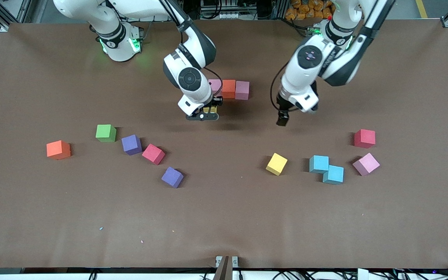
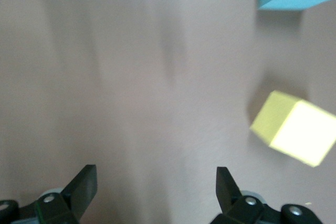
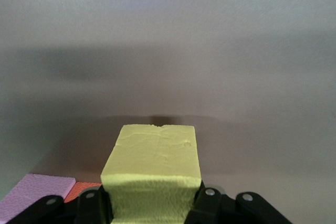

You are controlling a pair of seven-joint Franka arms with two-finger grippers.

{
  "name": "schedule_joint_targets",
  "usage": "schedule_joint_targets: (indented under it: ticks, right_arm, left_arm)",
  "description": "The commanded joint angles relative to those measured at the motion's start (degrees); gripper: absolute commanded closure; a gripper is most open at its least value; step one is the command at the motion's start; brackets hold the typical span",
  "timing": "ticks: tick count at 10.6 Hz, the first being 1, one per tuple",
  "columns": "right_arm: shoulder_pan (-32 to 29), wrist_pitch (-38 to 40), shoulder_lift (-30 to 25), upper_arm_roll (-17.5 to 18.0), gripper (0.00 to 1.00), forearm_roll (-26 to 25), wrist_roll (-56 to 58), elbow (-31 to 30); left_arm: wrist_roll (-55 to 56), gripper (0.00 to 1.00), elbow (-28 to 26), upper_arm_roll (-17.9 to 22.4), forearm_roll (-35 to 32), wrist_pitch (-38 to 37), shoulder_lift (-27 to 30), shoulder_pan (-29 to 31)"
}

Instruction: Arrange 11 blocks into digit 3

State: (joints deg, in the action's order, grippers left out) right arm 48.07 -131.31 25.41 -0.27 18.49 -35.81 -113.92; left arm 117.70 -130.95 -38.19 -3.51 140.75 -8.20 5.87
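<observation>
right gripper (image 1: 210,113): clamped on yellow block (image 3: 152,174), held just beside the row of blocks (image 1: 228,89) | left gripper (image 1: 282,120): fingers apart, nothing held, moving

Table (image 1: 224,217): brown, under my arms.
Far middle: pink (image 1: 214,85), orange (image 1: 228,88), pink (image 1: 242,90) touching in a row.
My right end: orange, green, purple, red, purple.
My left end: yellow (image 1: 276,163), two touching cyan, red, pink.
</observation>
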Motion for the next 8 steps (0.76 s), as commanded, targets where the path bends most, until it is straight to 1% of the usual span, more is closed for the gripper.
schedule_joint_targets:
  ticks: [1, 2, 4, 5, 6, 8]
  right_arm:
    - [1.7, -1.2, 1.7, -0.3, 0.82, 0.7, -2.2, 1.0]
    - [2.4, -1.6, 1.9, -0.3, 0.82, 0.6, -3.7, 1.0]
    - [3.1, -1.8, 2.4, -0.3, 0.82, 0.4, -5.0, 1.0]
    - [3.2, -1.8, 2.5, -0.3, 0.82, 0.4, -5.2, 1.0]
    - [3.3, -1.8, 2.5, -0.3, 0.82, 0.3, -5.4, 0.9]
    - [3.5, -1.8, 3.1, -0.3, 0.82, 0.2, -5.4, 0.6]
  left_arm:
    - [-8.6, 0.0, 9.6, -0.5, -1.6, -6.5, -6.4, 5.9]
    - [-11.1, 0.0, 16.0, -0.2, -2.0, -10.9, -10.7, 6.9]
    - [-11.9, 0.0, 27.6, 1.0, -9.6, -18.5, -18.6, 6.9]
    - [-12.6, 0.0, 32.6, 1.0, -11.1, -22.1, -21.4, 6.9]
    - [-14.5, 0.0, 36.0, 1.0, -11.2, -25.1, -22.9, 6.6]
    - [-17.9, 0.0, 37.2, 1.1, -11.1, -26.3, -24.0, 6.5]
